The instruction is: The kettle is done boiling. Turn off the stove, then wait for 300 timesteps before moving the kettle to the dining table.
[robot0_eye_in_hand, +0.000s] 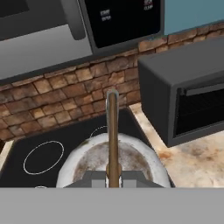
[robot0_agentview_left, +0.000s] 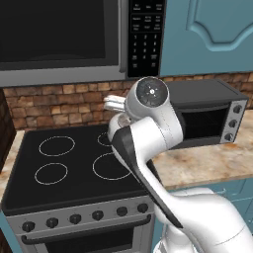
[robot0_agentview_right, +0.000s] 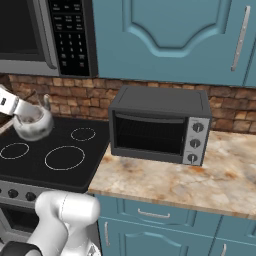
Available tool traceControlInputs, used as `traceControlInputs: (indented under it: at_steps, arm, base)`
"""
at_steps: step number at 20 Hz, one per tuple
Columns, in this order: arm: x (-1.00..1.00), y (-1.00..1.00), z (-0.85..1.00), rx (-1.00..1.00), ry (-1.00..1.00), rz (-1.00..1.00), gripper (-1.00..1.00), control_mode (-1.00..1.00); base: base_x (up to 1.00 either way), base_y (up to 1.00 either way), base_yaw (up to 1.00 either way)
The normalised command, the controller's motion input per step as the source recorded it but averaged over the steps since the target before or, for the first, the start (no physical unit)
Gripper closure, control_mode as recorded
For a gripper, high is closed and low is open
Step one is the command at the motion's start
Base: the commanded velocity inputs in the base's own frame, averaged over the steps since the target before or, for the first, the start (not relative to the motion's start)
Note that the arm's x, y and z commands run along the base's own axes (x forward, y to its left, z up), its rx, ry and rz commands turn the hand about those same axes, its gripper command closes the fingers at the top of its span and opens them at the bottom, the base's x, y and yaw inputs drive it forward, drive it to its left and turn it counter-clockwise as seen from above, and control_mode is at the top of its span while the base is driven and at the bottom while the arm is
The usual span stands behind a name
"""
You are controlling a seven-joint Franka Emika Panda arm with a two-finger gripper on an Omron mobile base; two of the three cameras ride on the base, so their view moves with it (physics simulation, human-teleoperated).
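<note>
Gripper (robot0_eye_in_hand: 113,178) is clamping the kettle's (robot0_eye_in_hand: 131,158) arched handle, body hanging right below the fingers. Stove (robot0_eye_in_hand: 65,144) glass is sitting under the kettle, ring outlines showing just beyond. Toaster oven (robot0_eye_in_hand: 183,100) is sitting off to the side, brick wall (robot0_eye_in_hand: 65,96) farthest back.

Kettle (robot0_eye_in_hand: 114,159) shiny metal; stove (robot0_agentview_left: 74,163) glossy black glass.

Home kitchen: stove (robot0_agentview_left: 74,168), microwave (robot0_agentview_left: 59,39), toaster oven (robot0_agentview_right: 160,125), teal cabinets (robot0_agentview_right: 170,40).
</note>
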Motion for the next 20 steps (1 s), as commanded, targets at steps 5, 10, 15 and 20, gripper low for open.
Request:
traceControlInputs:
  at_steps: [5, 10, 15, 20]
  arm:
    - [-0.46, 0.00, 0.49, 0.00, 0.02, -0.05, 1.00, -1.00]
    - [-0.19, 0.00, 0.17, 0.00, 0.03, -0.02, 1.00, -1.00]
    - [0.00, 0.00, 0.00, 0.00, 0.00, 0.00, 1.00, -1.00]
    - [-0.04, 0.00, 0.00, 0.00, -0.02, 0.00, 1.00, 1.00]
  base:
    - [0.00, 0.00, 0.00]
    - [0.00, 0.00, 0.00]
    - [0.00, 0.00, 0.00]
    - [-0.52, 0.00, -0.11]
